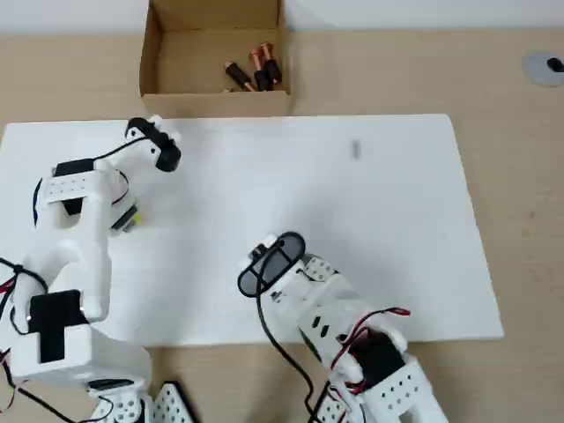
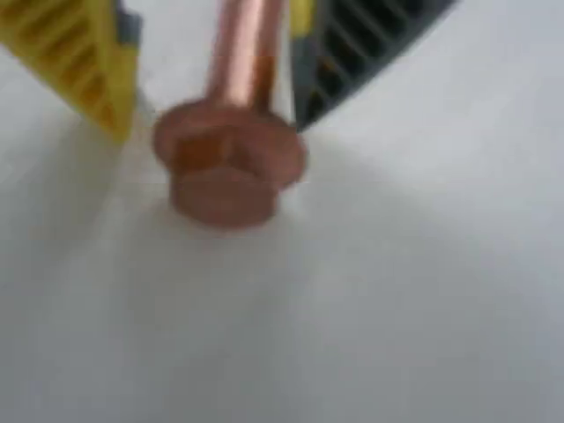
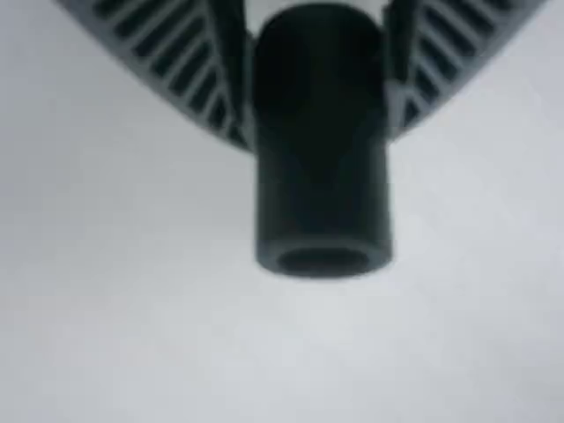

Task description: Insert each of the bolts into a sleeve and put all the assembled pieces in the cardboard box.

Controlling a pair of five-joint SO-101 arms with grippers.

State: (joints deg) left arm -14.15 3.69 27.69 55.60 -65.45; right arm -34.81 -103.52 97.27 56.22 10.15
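Table (image 1: 520,176) carries a white mat (image 1: 370,238); beyond it a cardboard box (image 1: 150,62) holds several assembled pieces (image 1: 256,71). Left hand (image 2: 216,84) is open around a copper bolt's shank. Right hand (image 3: 319,79) grips a black sleeve (image 3: 322,203), open end toward the mat.

Counter (image 1: 529,176): light wood, bare along the far edge, the right side and the near edge.
Sheet (image 1: 379,229): white, rectangular, flat on the counter, covering most of its middle.
Mark (image 1: 356,150): small, grey, on the sheet's far right part; too small to identify.
Box (image 1: 152,62): brown cardboard, open top, on bare wood at the far edge, near wall meeting the sheet's far border.
Disc (image 1: 544,67): grey, round, far right corner, well apart from the box.
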